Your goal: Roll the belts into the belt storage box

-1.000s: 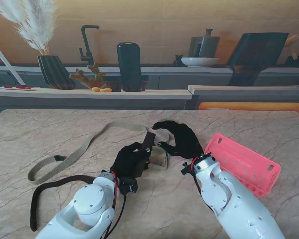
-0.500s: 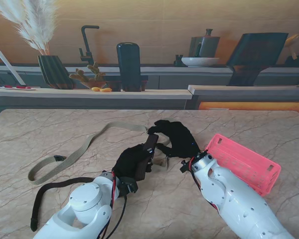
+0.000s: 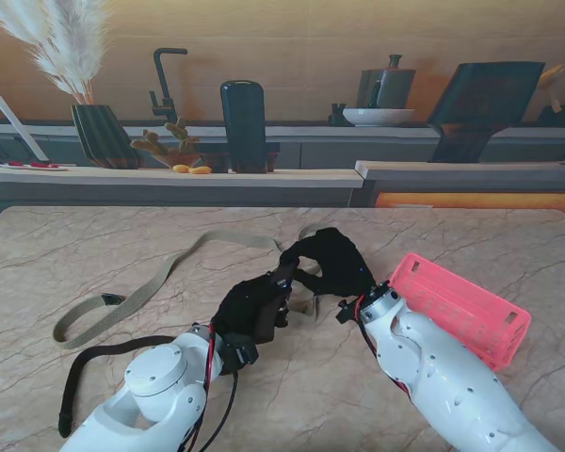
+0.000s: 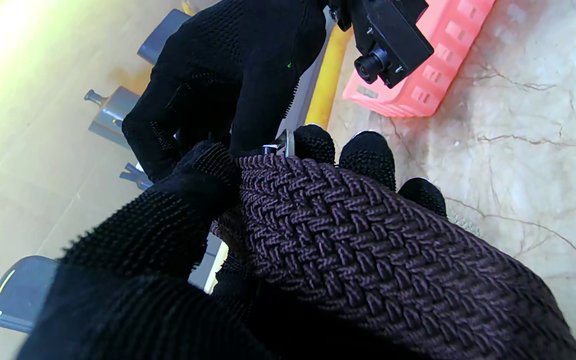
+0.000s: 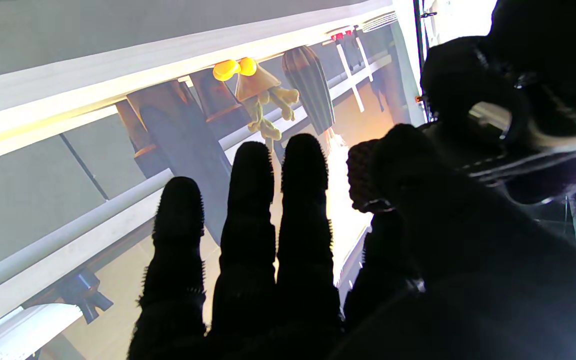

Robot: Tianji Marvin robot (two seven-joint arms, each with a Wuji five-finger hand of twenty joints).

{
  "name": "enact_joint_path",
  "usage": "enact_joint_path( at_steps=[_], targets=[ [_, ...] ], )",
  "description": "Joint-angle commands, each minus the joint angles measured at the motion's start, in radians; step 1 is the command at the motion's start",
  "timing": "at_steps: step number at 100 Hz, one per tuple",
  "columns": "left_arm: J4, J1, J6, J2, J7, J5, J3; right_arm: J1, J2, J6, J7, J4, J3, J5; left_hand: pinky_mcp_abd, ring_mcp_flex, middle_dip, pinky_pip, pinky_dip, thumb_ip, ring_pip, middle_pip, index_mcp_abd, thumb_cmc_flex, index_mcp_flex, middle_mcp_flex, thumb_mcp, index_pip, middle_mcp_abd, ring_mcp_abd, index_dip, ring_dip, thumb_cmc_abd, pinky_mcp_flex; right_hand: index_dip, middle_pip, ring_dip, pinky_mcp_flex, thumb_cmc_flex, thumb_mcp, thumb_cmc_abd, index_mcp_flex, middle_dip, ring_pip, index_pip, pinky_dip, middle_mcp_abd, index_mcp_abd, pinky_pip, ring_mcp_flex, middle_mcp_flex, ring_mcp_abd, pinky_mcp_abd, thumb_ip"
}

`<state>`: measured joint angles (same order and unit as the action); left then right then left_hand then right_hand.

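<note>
Left hand (image 3: 251, 308) grips the dark belt (image 4: 368, 240) mid-table; right hand (image 3: 327, 263) pinches its end, other fingers straight. Tan belt (image 3: 151, 282) lies left, pink box (image 3: 461, 306) right.

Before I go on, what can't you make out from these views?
- Dark belt buckle end: hidden between left robot hand and right robot hand in the stand view.
- Right robot hand's grip: silhouetted in its wrist view.
</note>
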<state>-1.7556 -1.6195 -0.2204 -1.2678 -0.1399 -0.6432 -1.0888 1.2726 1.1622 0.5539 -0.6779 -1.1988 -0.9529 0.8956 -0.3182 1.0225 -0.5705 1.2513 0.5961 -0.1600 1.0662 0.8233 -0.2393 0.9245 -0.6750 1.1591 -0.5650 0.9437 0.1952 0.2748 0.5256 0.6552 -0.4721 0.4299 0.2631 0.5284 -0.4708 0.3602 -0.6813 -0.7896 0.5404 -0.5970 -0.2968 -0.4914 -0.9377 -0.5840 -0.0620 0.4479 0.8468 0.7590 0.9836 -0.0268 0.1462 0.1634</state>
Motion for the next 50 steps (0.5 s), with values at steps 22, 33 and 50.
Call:
enact_joint_path(
  at_steps=[22, 33, 50],
  targets=[
    [-0.004, 0.013, -0.005, -0.005, -0.017, 0.068, 0.007, 0.036, 0.021, -0.014, 0.021, -0.048, -0.026, -0.053, -0.019, -0.148, -0.010, -0.079, 0.007, 0.042, -0.125, -0.102, 0.086, -0.028, 0.041, -0.143, 0.193, -0.167, 0.023, 0.051, -0.022, 0.030, 0.089, -0.168, 0.046, 0.092, -0.091, 0.020, -0.070, 0.031, -0.087, -0.144, -0.028, -0.123, -0.145, 0.022, 0.052, -0.028, 0.040, 0.066, 0.104, -0.028, 0.001, 0.032],
    [0.008, 0.025, 0.023, -0.006, -0.038, 0.133, 0.019, 0.050, 0.024, -0.045, 0.022, -0.074, -0.036, -0.065, -0.024, -0.232, 0.004, -0.127, -0.009, 0.093, -0.192, -0.181, 0.076, -0.160, 0.105, -0.250, 0.227, -0.313, 0.023, 0.064, -0.023, 0.030, 0.159, -0.222, 0.045, 0.134, -0.122, 0.022, -0.091, 0.010, -0.071, -0.159, -0.029, -0.179, -0.141, 0.025, 0.086, -0.102, 0.049, 0.074, 0.118, 0.000, 0.025, 0.021],
    [0.029, 0.035, 0.082, -0.006, -0.056, 0.206, 0.034, 0.059, 0.031, -0.096, 0.015, -0.104, -0.038, -0.081, -0.027, -0.382, 0.065, -0.202, -0.021, 0.115, -0.350, -0.346, 0.100, -0.149, 0.229, -0.431, 0.490, -0.466, 0.023, 0.064, -0.054, 0.024, 0.217, -0.292, 0.038, 0.172, -0.144, 0.020, -0.101, -0.020, -0.053, -0.176, -0.030, -0.226, -0.135, 0.028, 0.117, -0.171, 0.067, 0.074, 0.122, 0.031, 0.066, 0.003]
  ],
)
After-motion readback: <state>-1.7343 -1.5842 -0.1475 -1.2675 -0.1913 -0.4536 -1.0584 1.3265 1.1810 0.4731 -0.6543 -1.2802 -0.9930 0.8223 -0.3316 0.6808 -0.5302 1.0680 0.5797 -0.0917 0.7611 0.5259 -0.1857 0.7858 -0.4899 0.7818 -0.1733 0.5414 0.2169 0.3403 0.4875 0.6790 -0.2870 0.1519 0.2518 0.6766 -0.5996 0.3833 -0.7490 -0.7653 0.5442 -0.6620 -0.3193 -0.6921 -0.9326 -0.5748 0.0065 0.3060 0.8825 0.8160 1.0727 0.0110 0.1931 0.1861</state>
